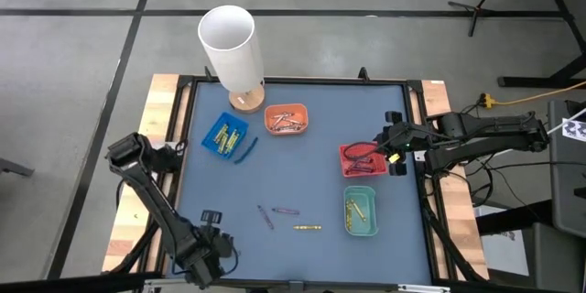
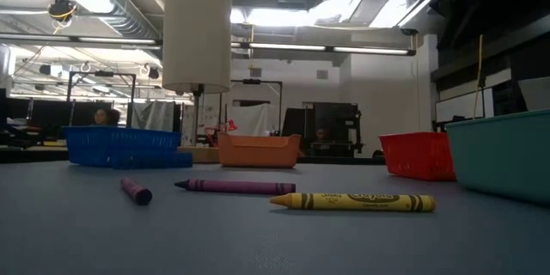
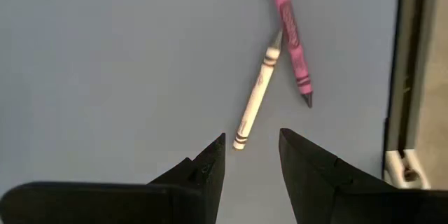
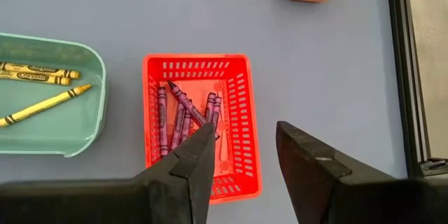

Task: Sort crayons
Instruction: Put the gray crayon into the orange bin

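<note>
Purple crayons (image 2: 236, 186): two loose; yellow crayon (image 2: 352, 201): one.

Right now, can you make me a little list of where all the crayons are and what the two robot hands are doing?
red tray: purple crayons
green tray: yellow crayons
blue tray: yellow crayons
orange tray: pale crayons
loose on table: purple crayon, yellow crayon, another purple crayon, white crayon
left gripper: open, above the white crayon, holding nothing
right gripper: open, over the red tray, holding nothing
</note>
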### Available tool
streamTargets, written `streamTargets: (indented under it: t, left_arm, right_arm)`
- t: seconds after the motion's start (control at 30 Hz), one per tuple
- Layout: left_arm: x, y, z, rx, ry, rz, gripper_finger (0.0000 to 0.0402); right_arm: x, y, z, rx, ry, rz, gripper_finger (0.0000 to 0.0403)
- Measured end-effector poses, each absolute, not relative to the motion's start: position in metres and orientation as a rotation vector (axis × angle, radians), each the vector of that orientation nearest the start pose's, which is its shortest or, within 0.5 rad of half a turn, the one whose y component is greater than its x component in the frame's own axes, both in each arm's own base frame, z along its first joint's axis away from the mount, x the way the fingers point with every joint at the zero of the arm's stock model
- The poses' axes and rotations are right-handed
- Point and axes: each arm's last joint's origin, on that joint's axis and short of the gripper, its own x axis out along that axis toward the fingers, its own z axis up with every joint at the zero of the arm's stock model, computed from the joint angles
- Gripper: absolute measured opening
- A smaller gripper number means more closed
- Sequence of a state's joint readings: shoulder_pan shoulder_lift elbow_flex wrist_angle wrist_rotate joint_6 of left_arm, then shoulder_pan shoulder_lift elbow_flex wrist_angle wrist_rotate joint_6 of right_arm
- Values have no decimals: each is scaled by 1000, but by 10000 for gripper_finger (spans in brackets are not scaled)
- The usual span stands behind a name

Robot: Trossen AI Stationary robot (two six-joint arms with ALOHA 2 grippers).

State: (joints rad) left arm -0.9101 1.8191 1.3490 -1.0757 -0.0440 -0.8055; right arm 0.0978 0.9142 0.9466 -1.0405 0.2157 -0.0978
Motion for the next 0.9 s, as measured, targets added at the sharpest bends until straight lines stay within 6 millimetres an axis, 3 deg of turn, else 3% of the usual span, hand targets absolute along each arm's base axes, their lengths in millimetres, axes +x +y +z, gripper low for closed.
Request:
streamTargets:
  t: [0.47,0.9]
  left_arm:
    - [195,-250,151,65,1507,-105,118]
    - [192,-247,138,35,1476,-134,118]
  right_arm:
    - [156,9,302,-241,958,-62,152]
    - [157,9,302,-220,946,-72,152]
